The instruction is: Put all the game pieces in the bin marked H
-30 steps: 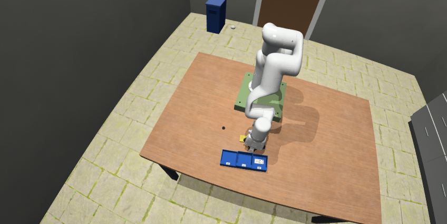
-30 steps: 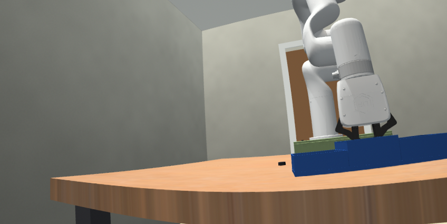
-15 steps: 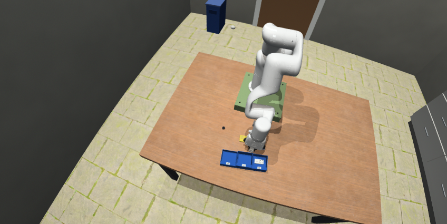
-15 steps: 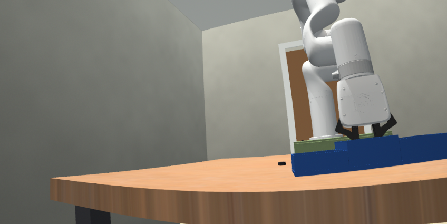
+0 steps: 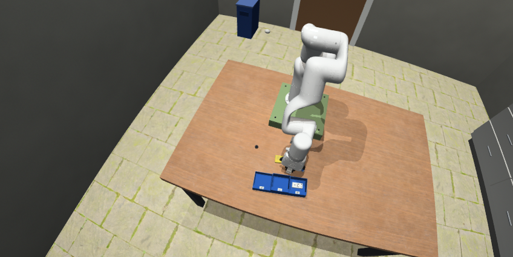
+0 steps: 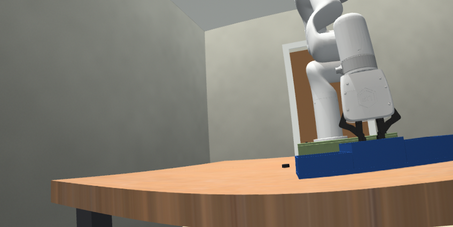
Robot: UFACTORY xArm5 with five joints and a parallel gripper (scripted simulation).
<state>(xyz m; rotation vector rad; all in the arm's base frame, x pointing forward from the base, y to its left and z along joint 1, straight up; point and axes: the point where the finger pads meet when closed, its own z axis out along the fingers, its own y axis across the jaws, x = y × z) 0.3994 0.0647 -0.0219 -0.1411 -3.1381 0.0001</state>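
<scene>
Three blue bins [image 5: 279,184] stand in a row near the table's front edge, and they also show in the exterior view [image 6: 375,156]. Their letter labels are too small to read. A white domino [image 5: 297,184] lies in the right-hand bin. My gripper [image 5: 293,168] is down at the table just behind the bins, shut on a small thing that the hand hides. In the exterior view the fingertips [image 6: 370,136] dip behind the bin wall. A small yellow piece [image 5: 278,158] lies just left of the gripper. A small black disc [image 5: 256,146] lies farther left, also in the exterior view [image 6: 284,165].
The green base plate [image 5: 299,110] holds the arm at the table's middle. A blue cabinet [image 5: 247,16] and a small white ball [image 5: 267,31] are on the floor far behind. A grey drawer unit [image 5: 498,168] stands at the right.
</scene>
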